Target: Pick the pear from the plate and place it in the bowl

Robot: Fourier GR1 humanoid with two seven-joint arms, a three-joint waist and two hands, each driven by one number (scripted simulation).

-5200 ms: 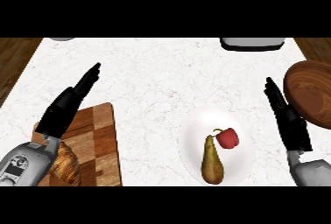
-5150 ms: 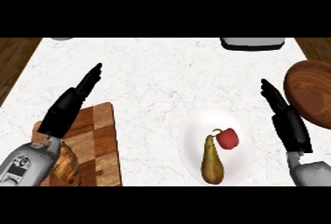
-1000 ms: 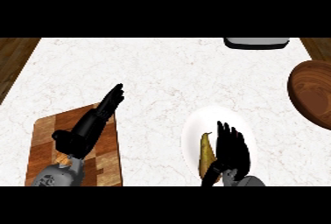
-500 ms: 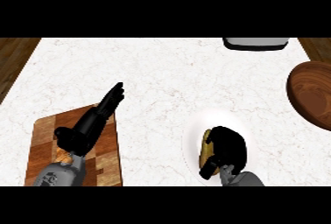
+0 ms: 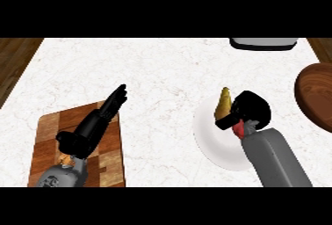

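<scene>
My right hand [image 5: 250, 110] is curled around the pear [image 5: 224, 101] above the white plate [image 5: 211, 140]; my left hand [image 5: 97, 123] rests straight-fingered left of that plate.

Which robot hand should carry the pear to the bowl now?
Right. The right robot hand is curled round the pear above the plate, with the wooden bowl at that side's edge. The left robot hand rests open over the cutting board, farther away.

A kitchen — white marble counter [image 5: 162, 66], wooden cutting board [image 5: 52, 136], white plate [image 5: 214, 140] and wooden bowl [image 5: 316, 99].
</scene>
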